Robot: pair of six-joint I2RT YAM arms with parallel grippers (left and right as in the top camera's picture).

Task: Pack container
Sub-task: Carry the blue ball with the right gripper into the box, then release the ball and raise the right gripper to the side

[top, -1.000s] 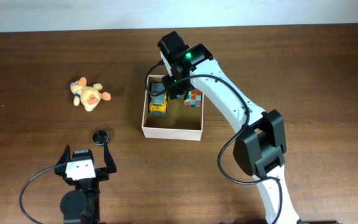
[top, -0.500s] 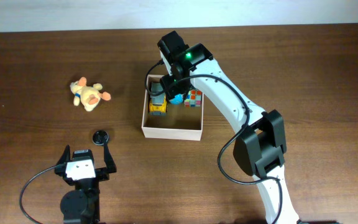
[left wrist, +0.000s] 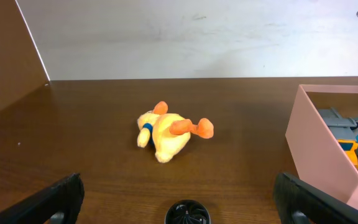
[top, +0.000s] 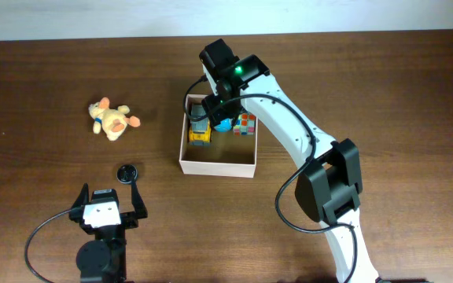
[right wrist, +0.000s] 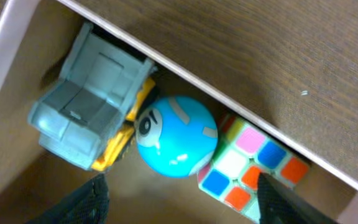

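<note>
The container is a square white-walled box with a tan inside, at the table's middle. In it lie a grey and yellow toy truck, a blue ball and a colour cube. The right wrist view shows the truck, ball and cube against the far wall. My right gripper is open and empty just above them, over the box's far side. My left gripper is open and empty near the front left. A yellow plush duck lies on the table at the left.
A small black round disc lies just ahead of my left gripper, also in the left wrist view. The duck lies beyond it, and the box's pinkish wall stands to the right.
The blue ball has come into view in the container between the truck and the cube, free of my right gripper. The left arm has not moved.
</note>
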